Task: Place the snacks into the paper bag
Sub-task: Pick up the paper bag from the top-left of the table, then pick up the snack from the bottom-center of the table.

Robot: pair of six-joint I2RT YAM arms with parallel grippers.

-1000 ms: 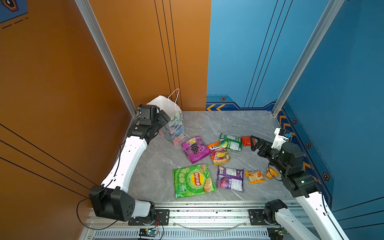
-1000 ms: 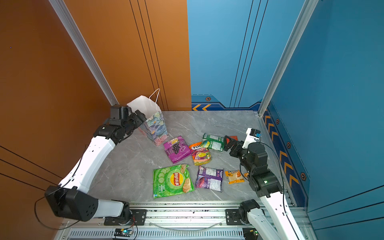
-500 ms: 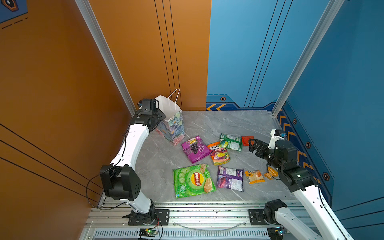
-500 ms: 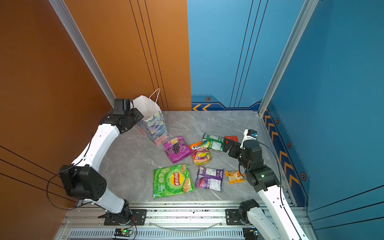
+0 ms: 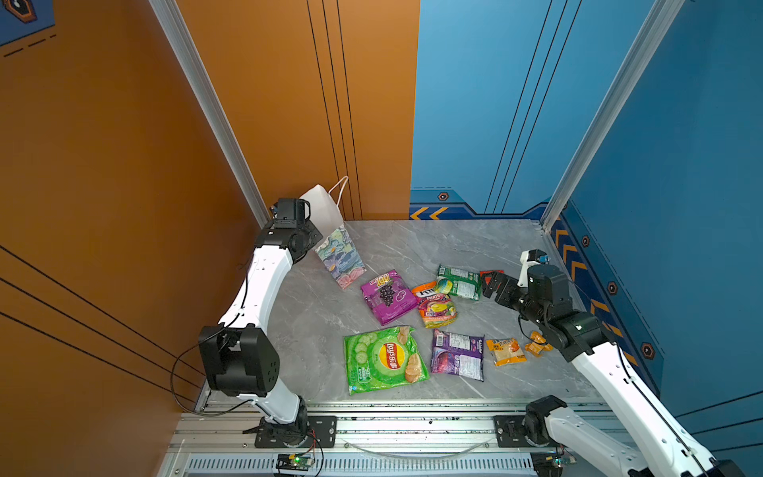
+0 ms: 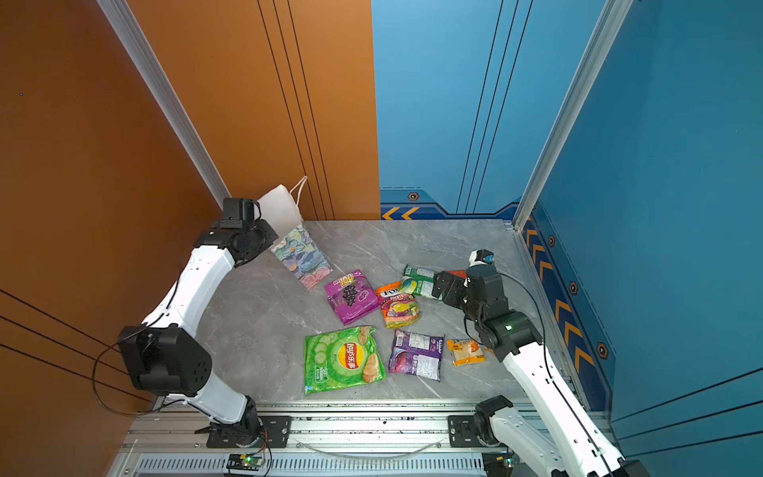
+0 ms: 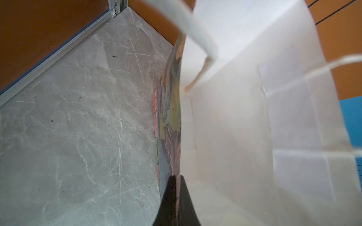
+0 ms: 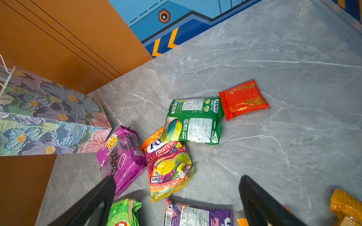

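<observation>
Marble top (image 5: pixel 433 247): snack pkts (image 5: pixel 388 297) btwn paper bag (image 5: pixel 340 256) & R fingers (image 8: pixel 258 199)

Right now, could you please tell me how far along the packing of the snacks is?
Done: nothing looks packed; the paper bag shows no packet inside. In hand: the left tool is shut on the bag's wall, and the right tool hangs open near the red packet. Left: every packet, from the chips to the grape packet, lies on the table.
</observation>
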